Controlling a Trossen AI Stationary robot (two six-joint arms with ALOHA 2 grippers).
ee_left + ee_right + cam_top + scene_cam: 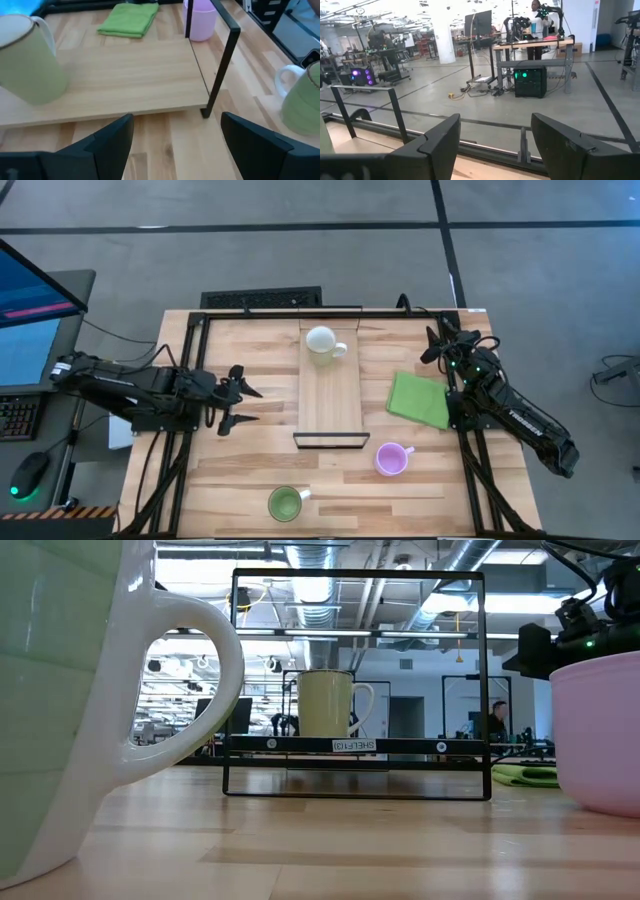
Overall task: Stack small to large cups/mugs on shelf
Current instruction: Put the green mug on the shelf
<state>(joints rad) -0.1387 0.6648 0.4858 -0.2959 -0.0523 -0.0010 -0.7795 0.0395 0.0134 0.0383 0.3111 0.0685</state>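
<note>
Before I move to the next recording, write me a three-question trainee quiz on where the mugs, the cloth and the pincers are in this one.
1. True or false: the white mug stands on the shelf.
2. Which mug lies nearest the table's front edge in the high view? A) white mug B) green mug C) purple mug
3. Fill in: the green cloth lies between the shelf and the ____ pincer.

Key
1. True; it stands at the shelf's far end, away from the dark lip.
2. B; the green mug sits off the shelf, past its lipped end.
3. Right. Both pincers are open and hold nothing; the left pincer waits left of the shelf.
</note>
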